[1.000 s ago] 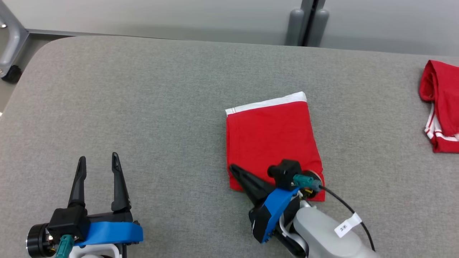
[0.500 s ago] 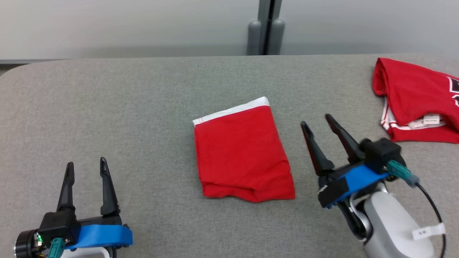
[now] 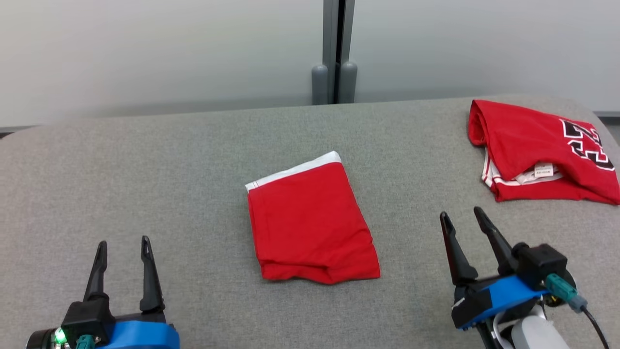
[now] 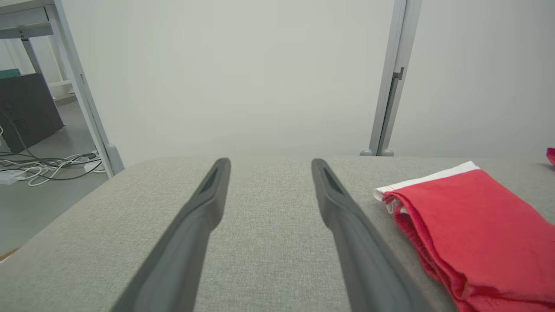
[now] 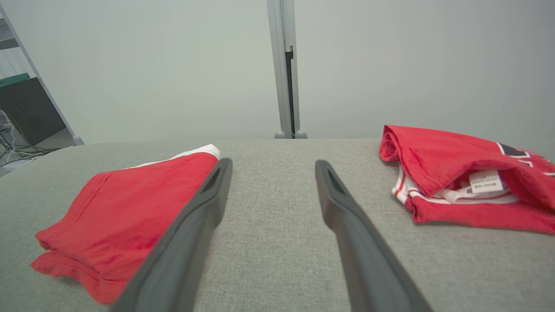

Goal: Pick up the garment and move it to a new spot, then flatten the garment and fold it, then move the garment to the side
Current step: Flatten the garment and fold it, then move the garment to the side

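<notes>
The garment is red with a white band along its far edge, folded into a neat rectangle at the middle of the grey table. It also lies at the right of the left wrist view and at the left of the right wrist view. My left gripper stands open near the front left, well clear of the garment. My right gripper is open at the front right, empty, a short way right of the garment.
A second red garment with white trim and black lettering lies bunched at the table's far right, also seen in the right wrist view. A grey post stands behind the table. Cables lie on the floor to the left.
My right gripper rose from above the folded garment, opened, and drew back to the right. The head camera turned and tilted up, bringing the second garment into fuller view.
</notes>
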### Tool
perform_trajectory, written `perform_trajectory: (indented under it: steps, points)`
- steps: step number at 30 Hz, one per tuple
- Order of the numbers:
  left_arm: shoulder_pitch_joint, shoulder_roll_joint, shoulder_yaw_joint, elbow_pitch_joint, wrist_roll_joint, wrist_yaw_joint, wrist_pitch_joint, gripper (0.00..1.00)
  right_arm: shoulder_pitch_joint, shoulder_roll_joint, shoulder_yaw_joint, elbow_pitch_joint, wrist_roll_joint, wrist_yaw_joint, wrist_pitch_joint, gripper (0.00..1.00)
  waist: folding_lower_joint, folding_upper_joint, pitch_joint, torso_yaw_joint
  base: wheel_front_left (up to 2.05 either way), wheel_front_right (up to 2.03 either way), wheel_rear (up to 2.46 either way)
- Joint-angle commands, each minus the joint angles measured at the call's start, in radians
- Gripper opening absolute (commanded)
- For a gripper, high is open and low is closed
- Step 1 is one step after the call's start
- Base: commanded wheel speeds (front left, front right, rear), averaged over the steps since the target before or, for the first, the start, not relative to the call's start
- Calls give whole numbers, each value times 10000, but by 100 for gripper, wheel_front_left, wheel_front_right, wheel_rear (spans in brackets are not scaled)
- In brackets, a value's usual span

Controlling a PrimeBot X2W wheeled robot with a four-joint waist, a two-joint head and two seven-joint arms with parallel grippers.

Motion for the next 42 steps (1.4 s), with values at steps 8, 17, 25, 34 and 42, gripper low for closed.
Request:
perform_trajectory:
  steps: [8, 17, 25, 34, 42]
  points:
    - [465, 144, 11, 467, 34, -158, -47, 100, 939, 337, -502, 64, -453, 2, -34, 100, 1, 0, -632, 142, 0, 0, 0]
    - [716, 234, -112, 717, 40, -207, -44, 100, 1291, 453, -666, 102, -695, 2, 56, 100, 1, 0, -875, 220, 0, 0, 0]
    - [641, 338, -164, 661, 4, -96, 25, 100, 1391, 494, -795, -19, -824, 2, 255, 100, 1, 0, -904, 240, 0, 0, 0]
    - [595, 396, -223, 697, -113, -15, 17, 100, 1404, 509, -792, -59, -836, 2, 337, 100, 1, 0, -890, 221, 0, 0, 0]
    - [671, 410, -296, 619, -181, 87, 25, 100, 1427, 514, -785, -20, -828, 2, 365, 100, 1, 0, -899, 249, 0, 0, 0]
